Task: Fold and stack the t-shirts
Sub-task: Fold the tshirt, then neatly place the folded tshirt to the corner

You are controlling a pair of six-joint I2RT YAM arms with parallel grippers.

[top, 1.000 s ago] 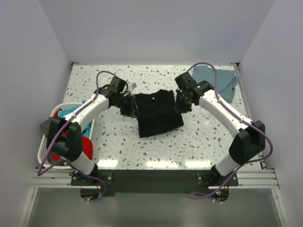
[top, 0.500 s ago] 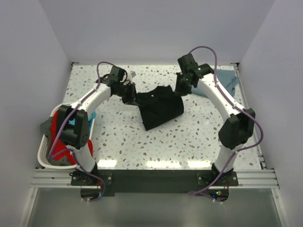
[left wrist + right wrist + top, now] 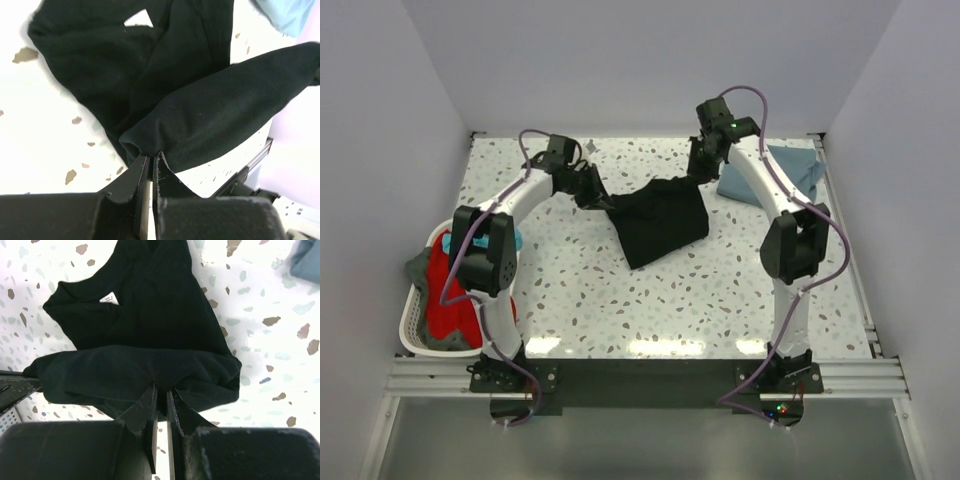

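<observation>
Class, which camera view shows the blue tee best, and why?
The top view. It shows nearly the whole blue tee, lying at the far right of the table. Both wrist views are filled by the black tee and catch only a blue corner at their upper right.

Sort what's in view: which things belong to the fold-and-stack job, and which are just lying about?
Job in hand:
- black t-shirt, pinched by the left gripper and the right gripper
- slate-blue t-shirt, lying far right, untouched

Lying about:
- white laundry basket at the left edge
- red cloth inside the basket
</observation>
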